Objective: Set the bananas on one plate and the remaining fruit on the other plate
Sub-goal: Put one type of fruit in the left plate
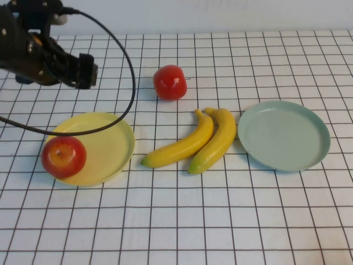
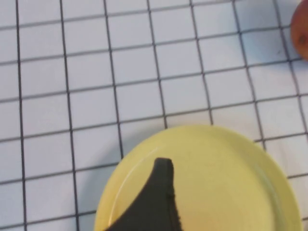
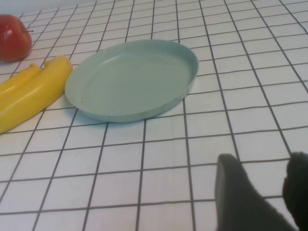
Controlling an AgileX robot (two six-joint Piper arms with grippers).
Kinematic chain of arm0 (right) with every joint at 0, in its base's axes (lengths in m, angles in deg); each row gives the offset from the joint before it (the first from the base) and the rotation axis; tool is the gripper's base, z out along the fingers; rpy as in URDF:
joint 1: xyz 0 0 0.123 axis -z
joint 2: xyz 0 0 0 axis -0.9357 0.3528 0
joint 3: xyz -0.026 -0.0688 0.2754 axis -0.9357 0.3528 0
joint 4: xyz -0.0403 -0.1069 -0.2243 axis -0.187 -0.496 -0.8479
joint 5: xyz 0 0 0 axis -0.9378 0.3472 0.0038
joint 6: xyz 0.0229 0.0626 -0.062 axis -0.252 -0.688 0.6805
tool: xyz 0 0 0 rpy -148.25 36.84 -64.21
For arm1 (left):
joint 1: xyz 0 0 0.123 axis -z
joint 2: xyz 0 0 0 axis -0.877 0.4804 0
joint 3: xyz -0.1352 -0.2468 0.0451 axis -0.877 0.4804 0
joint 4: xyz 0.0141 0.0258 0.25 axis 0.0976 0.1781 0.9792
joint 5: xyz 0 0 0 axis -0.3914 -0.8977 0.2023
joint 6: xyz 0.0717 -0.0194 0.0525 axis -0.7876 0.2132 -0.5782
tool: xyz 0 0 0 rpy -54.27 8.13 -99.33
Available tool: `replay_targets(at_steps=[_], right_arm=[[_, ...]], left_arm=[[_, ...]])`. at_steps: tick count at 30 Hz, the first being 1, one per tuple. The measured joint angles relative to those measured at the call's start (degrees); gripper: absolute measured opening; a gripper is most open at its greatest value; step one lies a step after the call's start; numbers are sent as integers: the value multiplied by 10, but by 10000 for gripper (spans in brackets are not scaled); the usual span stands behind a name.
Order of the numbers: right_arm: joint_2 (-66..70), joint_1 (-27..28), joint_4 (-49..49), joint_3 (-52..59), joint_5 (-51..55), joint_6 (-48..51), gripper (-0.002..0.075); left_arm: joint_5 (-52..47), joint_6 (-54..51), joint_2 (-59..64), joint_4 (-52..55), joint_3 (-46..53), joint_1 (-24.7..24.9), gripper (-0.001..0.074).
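Bananas point(image 1: 190, 144) lie side by side on the table just left of the blue-green plate point(image 1: 284, 135); one apple point(image 1: 64, 156) sits on the yellow plate point(image 1: 107, 141), the other apple point(image 1: 170, 81) behind. The left gripper point(image 1: 85, 70) hangs above the yellow plate, empty, whether open or closed impossible to judge; the right gripper point(image 3: 272, 180), fingers parted and empty, is near the blue-green plate.

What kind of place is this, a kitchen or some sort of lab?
Probably a robot test bench, not a kitchen: a gridded tabletop, glossy bananas, and the left gripper raised above a yellow plate. The right gripper hovers, open.
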Motion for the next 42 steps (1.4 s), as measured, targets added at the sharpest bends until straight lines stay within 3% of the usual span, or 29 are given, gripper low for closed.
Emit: replay_targets(at_steps=[8,19,31,42], right_arm=[[0,0,0,0,0,0,211],[0,0,0,0,0,0,211],[0,0,0,0,0,0,211],[0,0,0,0,0,0,211]], left_arm=[[106,-31,15,-2,-25,74,668],[330,-39,159,-1,-30,148,668],[443,2,245,-14,-60,157,668],[478,38,282,-50,-60,157,669]])
